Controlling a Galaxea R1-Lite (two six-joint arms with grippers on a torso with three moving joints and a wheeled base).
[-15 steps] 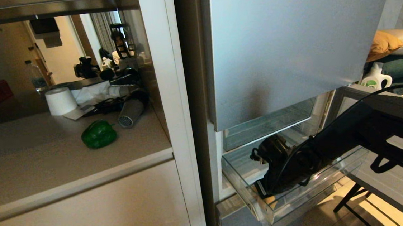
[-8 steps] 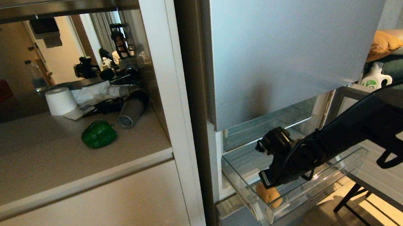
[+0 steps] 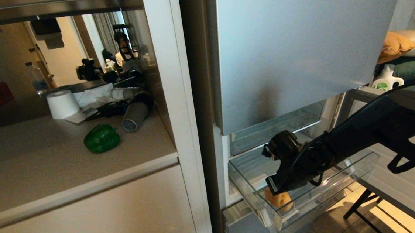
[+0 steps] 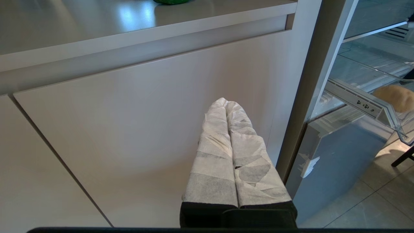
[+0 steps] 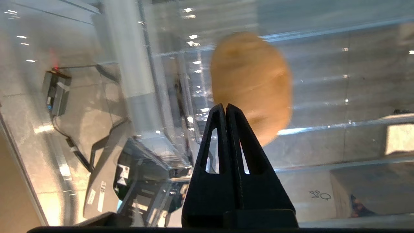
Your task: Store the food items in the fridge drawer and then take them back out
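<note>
Task partly done: the potato [image 3: 279, 201] lies in the front left corner of the pulled-out fridge drawer [image 3: 311, 206] beneath the empty, closed-jawed right gripper [image 5: 226, 108], the bell pepper [image 3: 101, 138] waits mid-counter [image 3: 49, 173], and the left gripper [image 4: 226, 103] hangs closed, parked by the cabinet front [image 4: 129, 129].

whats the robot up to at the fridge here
The right end effector is over the pulled-out fridge drawer, shut and empty. The potato lies loose in the drawer below it. The green bell pepper sits on the counter. The left end effector is parked, shut, by the cabinet front.
</note>
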